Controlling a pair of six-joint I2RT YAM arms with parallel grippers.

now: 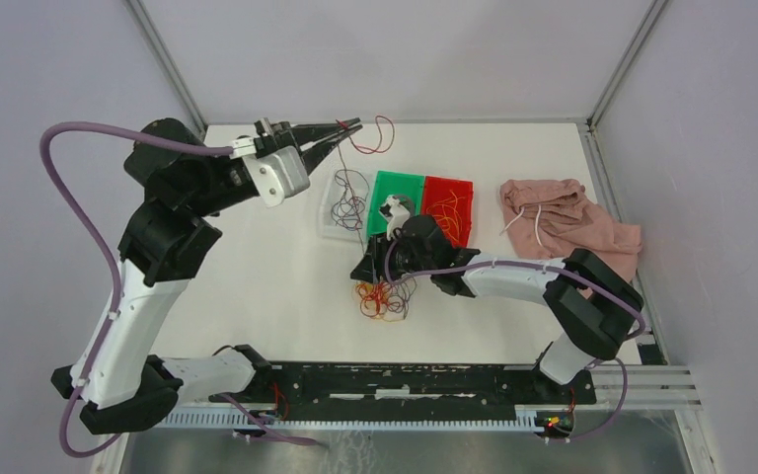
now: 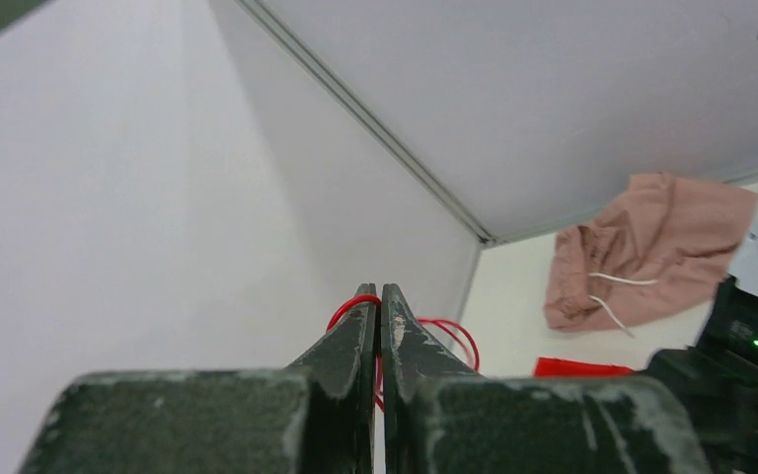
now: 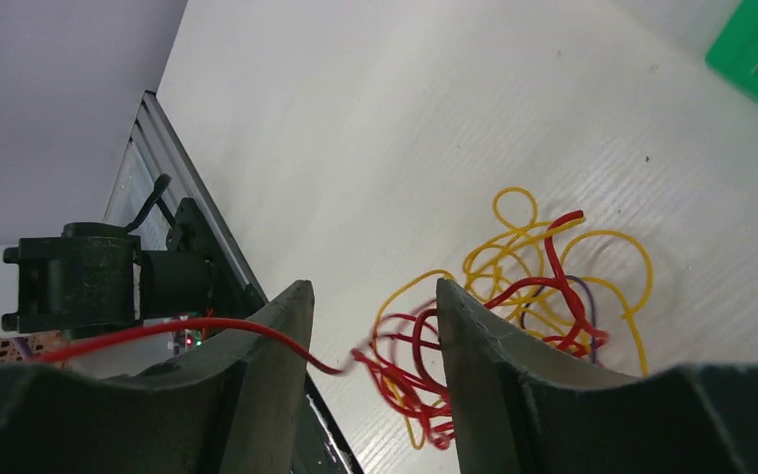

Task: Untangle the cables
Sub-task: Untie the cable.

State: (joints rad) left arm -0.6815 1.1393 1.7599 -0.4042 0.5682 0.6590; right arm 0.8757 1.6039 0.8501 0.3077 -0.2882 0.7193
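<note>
The tangle of cables [image 1: 383,298] lies on the table [image 1: 247,276] near the middle, a roundish clump of yellow and red loops with no clear long axis. The right gripper [image 3: 373,296] hovers just at its far side, pointing down at it, jaws apart and gripping nothing. One red strand [image 3: 321,363] leads out of the clump and crosses the gap between those jaws, running off leftward in the wrist view. The coming pinch turns on that: the strand lies across the jaws, not along them, so closing should catch it. The right arm is much the nearer to the clump.

Farther back stand a clear bin [image 1: 328,225], a green bin [image 1: 400,178] and a red bin [image 1: 451,184], with a pink cloth [image 1: 572,232] to their right. Farthest, well apart from the clump, the left gripper [image 2: 380,293] is raised with jaws pressed together on a red cable [image 1: 387,133], which loops off to the right of the tips
</note>
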